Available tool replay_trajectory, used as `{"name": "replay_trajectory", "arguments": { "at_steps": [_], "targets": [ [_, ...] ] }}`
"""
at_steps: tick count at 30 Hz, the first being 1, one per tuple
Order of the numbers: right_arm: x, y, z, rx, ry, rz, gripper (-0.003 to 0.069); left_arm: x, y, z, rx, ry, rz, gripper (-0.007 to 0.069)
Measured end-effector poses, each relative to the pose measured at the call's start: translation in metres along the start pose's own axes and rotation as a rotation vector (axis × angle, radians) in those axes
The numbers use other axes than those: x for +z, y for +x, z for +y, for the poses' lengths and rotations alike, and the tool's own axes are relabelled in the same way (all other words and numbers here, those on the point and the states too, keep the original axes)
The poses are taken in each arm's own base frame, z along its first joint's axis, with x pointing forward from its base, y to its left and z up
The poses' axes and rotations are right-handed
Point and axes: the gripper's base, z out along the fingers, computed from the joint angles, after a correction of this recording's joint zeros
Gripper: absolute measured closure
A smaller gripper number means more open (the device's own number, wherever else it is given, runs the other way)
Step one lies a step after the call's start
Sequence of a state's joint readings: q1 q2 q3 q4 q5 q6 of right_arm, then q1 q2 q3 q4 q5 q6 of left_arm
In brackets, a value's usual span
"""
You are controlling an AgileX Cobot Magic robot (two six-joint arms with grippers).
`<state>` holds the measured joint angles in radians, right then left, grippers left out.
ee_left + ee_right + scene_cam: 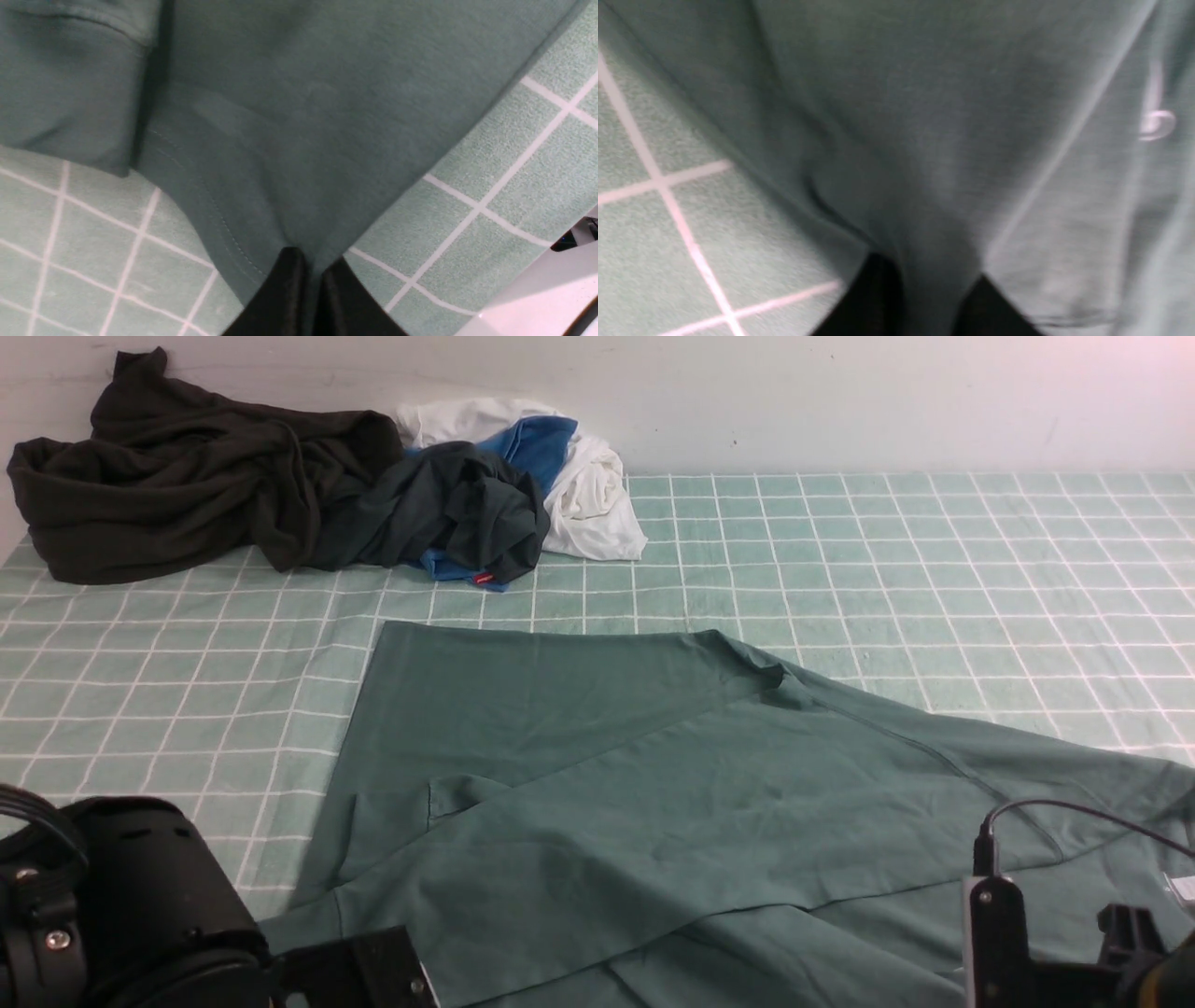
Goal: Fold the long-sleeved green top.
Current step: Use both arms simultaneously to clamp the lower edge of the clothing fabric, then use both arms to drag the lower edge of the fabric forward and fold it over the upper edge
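The left gripper [314, 270] pinches an edge of the green top [597, 821]; at the right gripper [929, 284], fabric bunches between the fingertips, how firmly I cannot tell. Soft, limp knit, probably light but draggy, it spreads rumpled over the gridded cloth [934, 579]. Doubled outer edges look the surest holds.

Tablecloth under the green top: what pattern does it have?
White grid lines on pale green, clearest in the front view.
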<state>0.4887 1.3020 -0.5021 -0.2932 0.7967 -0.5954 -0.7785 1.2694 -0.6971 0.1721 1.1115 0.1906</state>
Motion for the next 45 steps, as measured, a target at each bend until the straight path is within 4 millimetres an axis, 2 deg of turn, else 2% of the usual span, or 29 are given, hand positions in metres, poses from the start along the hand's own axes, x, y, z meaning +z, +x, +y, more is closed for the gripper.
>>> {"name": "replay_trajectory", "arguments": {
  "at_steps": [2,4,6,8,9,10,11,13,15,17,18,19,20,23,26,29,30,32,34,35,36,41,42,45],
  "targets": [
    [-0.015,-0.002,-0.011,-0.001,0.042,0.003,0.0635,-0.013,-0.006,0.010,-0.028,-0.029,-0.029,0.0618],
    [-0.028,-0.005,-0.021,0.004,0.084,-0.006,0.0646,-0.025,-0.010,0.022,-0.069,-0.055,-0.063,0.0616],
    [-0.047,-0.009,-0.040,0.035,0.143,-0.030,0.0648,-0.040,-0.012,0.042,-0.125,-0.091,-0.099,0.0615],
    [-0.056,-0.011,-0.051,0.057,0.172,-0.048,0.0648,-0.049,-0.015,0.054,-0.145,-0.111,-0.127,0.0614],
    [-0.068,-0.013,-0.071,0.098,0.221,-0.082,0.0648,-0.063,-0.019,0.075,-0.183,-0.145,-0.164,0.0610],
    [-0.070,-0.013,-0.074,0.103,0.227,-0.087,0.0648,-0.064,-0.020,0.078,-0.181,-0.149,-0.167,0.0610],
    [-0.077,-0.015,-0.096,0.150,0.257,-0.118,0.0648,-0.075,-0.026,0.102,-0.211,-0.186,-0.207,0.0607],
    [-0.079,-0.017,-0.119,0.197,0.271,-0.145,0.0648,-0.083,-0.036,0.128,-0.229,-0.221,-0.238,0.0607],
    [-0.076,-0.019,-0.139,0.237,0.267,-0.158,0.0648,-0.087,-0.045,0.151,-0.243,-0.245,-0.253,0.0607],
    [-0.067,-0.021,-0.167,0.282,0.256,-0.164,0.0648,-0.083,-0.061,0.185,-0.267,-0.265,-0.255,0.0607],
    [-0.062,-0.021,-0.170,0.287,0.248,-0.161,0.0648,-0.086,-0.063,0.189,-0.271,-0.274,-0.266,0.0607],
    [-0.051,-0.023,-0.187,0.314,0.236,-0.163,0.0648,-0.079,-0.075,0.211,-0.292,-0.282,-0.264,0.0607],
    [-0.048,-0.024,-0.194,0.325,0.239,-0.168,0.0648,-0.076,-0.079,0.218,-0.299,-0.282,-0.261,0.0607],
    [-0.021,-0.030,-0.220,0.370,0.218,-0.169,0.0648,-0.054,-0.097,0.250,-0.322,-0.278,-0.240,0.0607],
    [0.003,-0.035,-0.241,0.429,0.218,-0.182,0.0645,-0.022,-0.113,0.275,-0.342,-0.270,-0.226,0.0607],
    [0.015,-0.039,-0.251,0.461,0.231,-0.198,0.0634,-0.005,-0.119,0.286,-0.349,-0.271,-0.229,0.0604],
    [0.025,-0.042,-0.259,0.486,0.244,-0.213,0.0615,0.009,-0.123,0.294,-0.358,-0.274,-0.235,0.0595],
    [0.035,-0.045,-0.268,0.514,0.265,-0.229,0.0573,0.022,-0.126,0.302,-0.366,-0.289,-0.256,0.0567],
    [0.040,-0.047,-0.276,0.556,0.284,-0.242,0.0514,0.034,-0.127,0.310,-0.380,-0.300,-0.271,0.0521],
    [0.040,-0.048,-0.276,0.561,0.286,-0.242,0.0514,0.036,-0.127,0.311,-0.383,-0.303,-0.272,0.0510],
    [0.034,-0.048,-0.283,0.614,0.309,-0.254,0.0445,0.043,-0.126,0.316,-0.418,-0.310,-0.278,0.0454],
    [0.000,-0.043,-0.294,0.739,0.338,-0.254,0.0331,0.040,-0.122,0.320,-0.518,-0.315,-0.294,0.0329],
    [-0.017,-0.038,-0.290,0.800,0.310,-0.233,0.0301,0.033,-0.120,0.318,-0.552,-0.302,-0.291,0.0293],
    [-0.035,-0.032,-0.275,0.903,0.180,-0.189,0.0284,0.018,-0.121,0.303,-0.611,-0.227,-0.266,0.0280]
  ]
}}
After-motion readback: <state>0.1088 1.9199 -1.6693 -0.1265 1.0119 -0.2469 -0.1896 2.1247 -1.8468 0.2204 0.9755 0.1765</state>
